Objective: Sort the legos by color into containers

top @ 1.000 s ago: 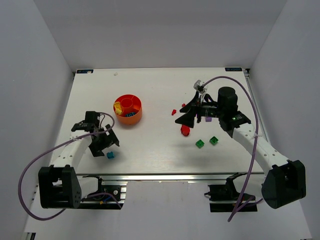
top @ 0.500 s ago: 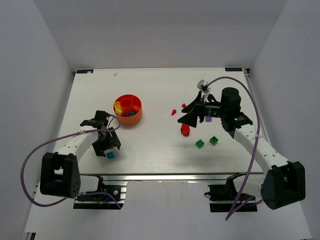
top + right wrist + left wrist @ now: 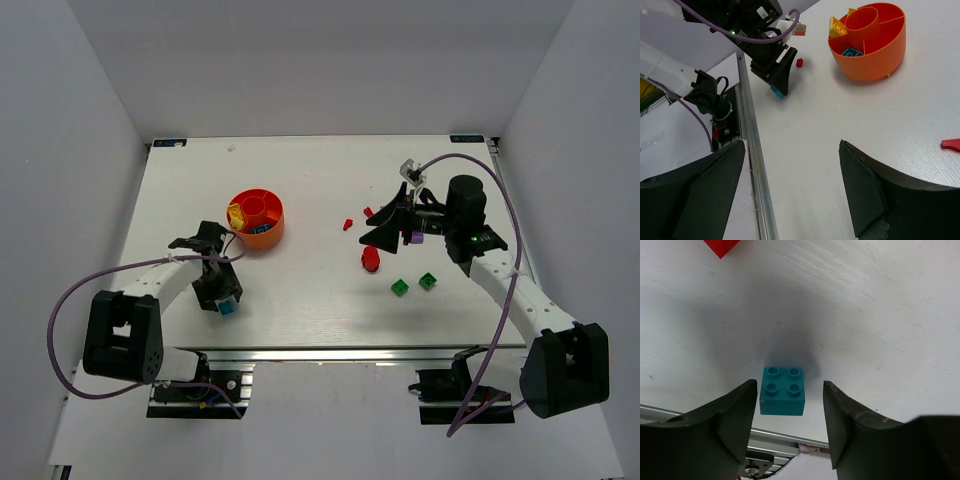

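L gripper (image 3: 790,392) astride teal brick (image 3: 783,397), near-left of table (image 3: 320,180); R gripper (image 3: 792,150) over right side.
L fingers spread, brick betw. them w/ gap each side, not pinched. R fingers wide apart, empty. Orange dish (image 3: 262,238) just far of L gripper, yellow piece (image 3: 236,215) in a wedge. Red piece (image 3: 370,260), green bricks (image 3: 399,288), purple brick (image 3: 416,238) loose at right.

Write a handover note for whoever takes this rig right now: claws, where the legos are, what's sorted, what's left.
Left claw: open, straddling the teal brick by the table's near edge, not gripping.
Right claw: open, empty, above the table.
Done: a yellow piece and a blue piece sit in the orange dish.
Left: teal brick, red pieces, two green bricks, purple brick, all loose on the table.
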`<state>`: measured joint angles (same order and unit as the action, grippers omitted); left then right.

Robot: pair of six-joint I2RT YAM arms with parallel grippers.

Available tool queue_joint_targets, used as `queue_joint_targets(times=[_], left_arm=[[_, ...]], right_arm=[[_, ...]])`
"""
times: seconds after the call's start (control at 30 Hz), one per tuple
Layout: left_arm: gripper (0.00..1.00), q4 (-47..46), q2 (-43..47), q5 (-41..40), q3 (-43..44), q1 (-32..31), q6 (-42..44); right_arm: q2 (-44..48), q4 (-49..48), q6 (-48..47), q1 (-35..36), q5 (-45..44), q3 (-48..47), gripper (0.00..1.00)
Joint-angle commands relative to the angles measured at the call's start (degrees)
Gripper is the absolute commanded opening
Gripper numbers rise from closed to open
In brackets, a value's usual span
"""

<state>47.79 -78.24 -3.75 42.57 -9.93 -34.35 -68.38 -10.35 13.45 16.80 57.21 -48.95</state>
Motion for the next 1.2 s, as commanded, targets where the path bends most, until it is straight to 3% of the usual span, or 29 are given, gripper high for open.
queue_joint_targets(times=[0.0,0.13,0.17,0.2,0.4,0.7,1.03,1.17], left_arm=[[0.63,-1.12,0.45,-1.09,0.68,-0.26,-0.19],[0.47,-2.09,0.72,-0.21,0.15,-0.79,-0.28],[0.33,-2.26,1.07,0.32,-0.03,-0.79,-0.28],[0.28,-2.87,1.33,0.58,-0.2,-0.79,-0.19],[0.04,-5.24,5.27,8.22,0.76,-0.79,2.0],[0.0,-7.0,13.55,15.96,12.08,-2.46,2.27],[0.03,-10.61,0.55,10.87,27.55,-6.06,0.07],[0.04,-8.6,-4.46,4.82,32.47,-7.2,0.51]], right_arm=[[-0.18,-2.92,1.22,-0.54,1.85,0.43,0.81],[0.26,-3.45,1.49,-0.89,1.85,0.78,0.8],[0.26,-3.45,1.49,-0.8,1.68,0.78,0.79],[0.26,-3.36,1.49,-0.97,1.24,0.96,0.78],[0.44,-2.92,0.35,-1.59,0.01,0.96,0.76],[0.18,-1.25,-2.73,-3.61,-2.72,0.7,0.76],[-0.7,-1.08,-3.17,-5.28,-3.16,0.7,0.75],[-0.44,-0.99,-3.08,-5.63,-2.63,0.7,0.75]])
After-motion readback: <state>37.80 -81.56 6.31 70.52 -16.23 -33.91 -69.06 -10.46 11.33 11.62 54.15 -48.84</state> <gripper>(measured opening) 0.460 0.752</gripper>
